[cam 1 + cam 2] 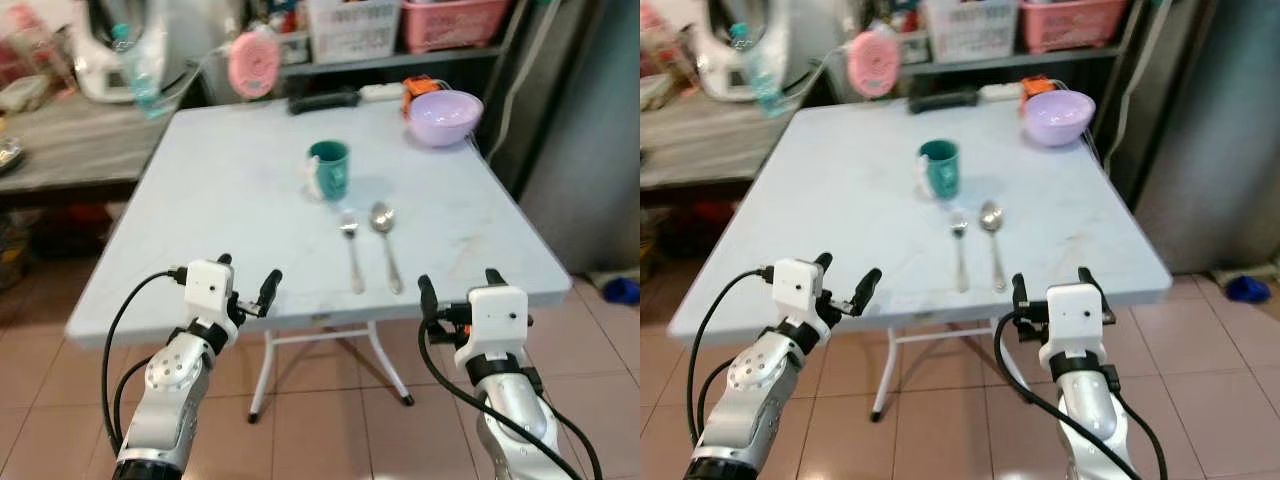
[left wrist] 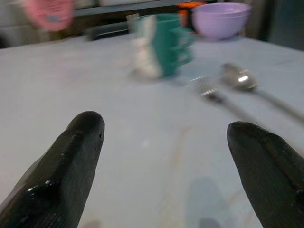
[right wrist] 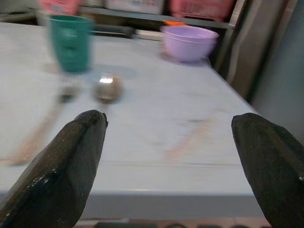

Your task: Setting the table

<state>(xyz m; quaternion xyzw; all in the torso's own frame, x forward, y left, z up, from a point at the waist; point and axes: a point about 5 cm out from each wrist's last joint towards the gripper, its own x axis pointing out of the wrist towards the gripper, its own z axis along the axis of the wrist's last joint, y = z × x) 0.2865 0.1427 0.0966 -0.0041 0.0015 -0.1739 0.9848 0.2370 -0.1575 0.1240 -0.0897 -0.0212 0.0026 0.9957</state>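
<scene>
Fork [image 1: 350, 250] and spoon [image 1: 384, 240]: side by side mid-tabletop [image 1: 220, 200], just before the green mug [image 1: 329, 169].
Bowl [image 1: 445, 116]: far right corner, probably unplaced.
My left fingers [image 1: 248, 283]: spread, empty, at near edge.
My right fingers [image 1: 458, 284]: spread, empty.

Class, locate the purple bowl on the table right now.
The purple bowl sits at the table's far right corner in the eye views, beyond and right of the green mug, beside an orange object.
</scene>
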